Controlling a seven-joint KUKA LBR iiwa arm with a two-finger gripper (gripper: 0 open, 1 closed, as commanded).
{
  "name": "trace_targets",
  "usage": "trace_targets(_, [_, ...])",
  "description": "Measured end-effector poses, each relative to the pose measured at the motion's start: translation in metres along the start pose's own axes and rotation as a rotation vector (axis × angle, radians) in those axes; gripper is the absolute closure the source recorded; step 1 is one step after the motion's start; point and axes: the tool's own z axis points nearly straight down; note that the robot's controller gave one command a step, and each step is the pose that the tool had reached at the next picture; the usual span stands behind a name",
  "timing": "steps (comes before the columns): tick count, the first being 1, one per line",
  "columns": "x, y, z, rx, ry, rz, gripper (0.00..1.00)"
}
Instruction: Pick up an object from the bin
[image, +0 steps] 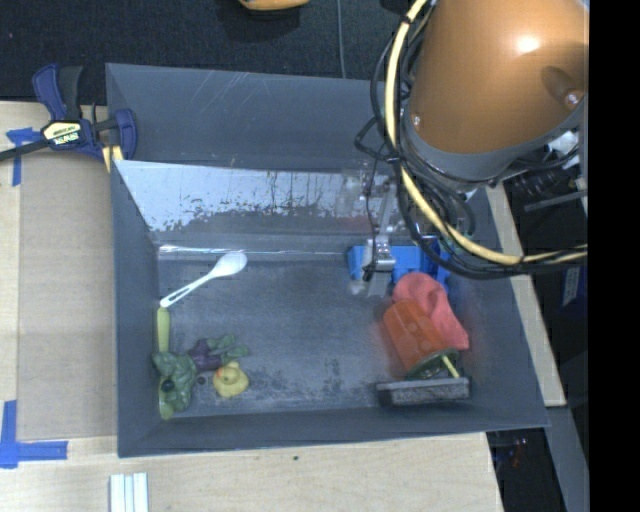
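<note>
Gripper (376, 268) stood low over a blue object (408, 264) at the bin's (300, 425) right rear, its long axis lying left-to-right; whether open or closed could not be told.

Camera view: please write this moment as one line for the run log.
gripper: low in bin, right back part | below it: blue object | next to that: red-pink object | left side: white spoon | grasp: cannot tell
</note>
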Motion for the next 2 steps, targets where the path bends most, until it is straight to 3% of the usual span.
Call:
trace_targets(1, [0.009, -0.007, -0.035, 0.000, -0.008, -0.231, 0.00])
trace_targets(2, [0.008, 0.033, 0.018, -0.001, -0.017, -0.186, 0.00])
